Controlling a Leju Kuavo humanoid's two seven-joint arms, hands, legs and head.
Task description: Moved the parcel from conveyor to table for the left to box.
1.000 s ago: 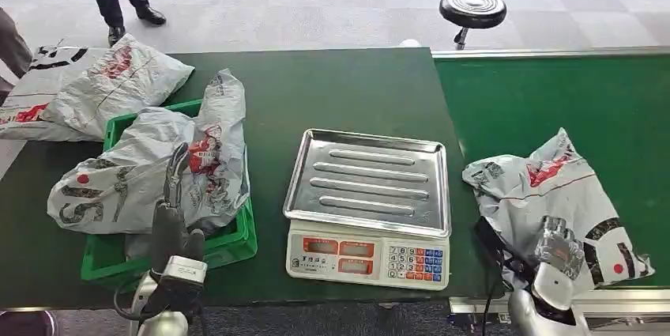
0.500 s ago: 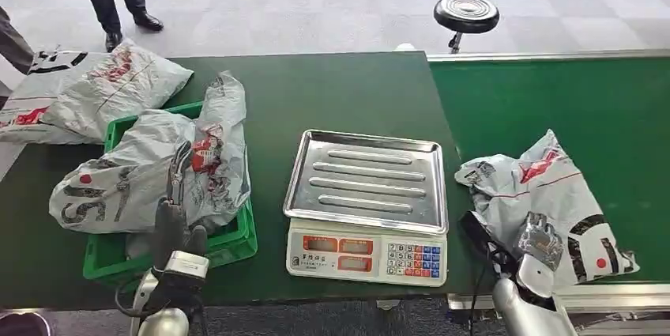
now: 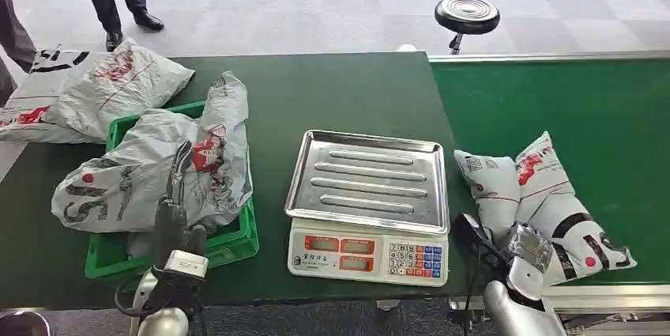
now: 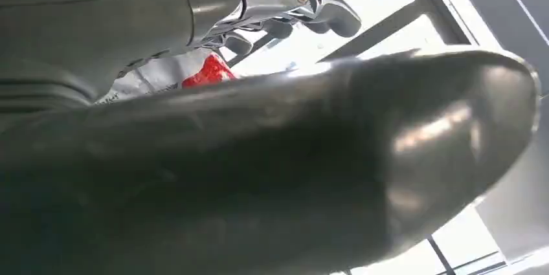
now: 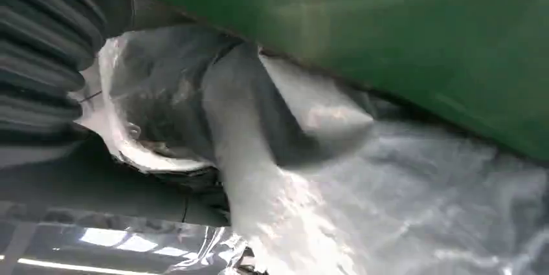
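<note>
The parcel (image 3: 545,205) is lying on the conveyor (image 3: 585,99), right by its near edge and just beside the scale (image 3: 368,201). Compared with a second ago it is bunching up — the flat, spread-out bag is now folding into two puffed lobes and sitting a little closer to the scale. The right robot hand (image 3: 528,245) is resting on the parcel's near edge, and the right wrist view is showing crumpled grey plastic (image 5: 311,178) pressed right up against it; the fingers appear to be gathering the film, so I judge it is holding the parcel, though the grip itself is hidden. That bunching suggests the pull toward the table (image 3: 332,91) is starting, but the parcel is not yet off the belt.

The left robot hand (image 3: 175,217) is hovering upright over the green box (image 3: 237,245), its fingers extended and apart, holding nothing — it is sitting beside the bags (image 3: 150,178) already heaped there, and has barely shifted over the last second. It seems to be waiting for the handover.
</note>
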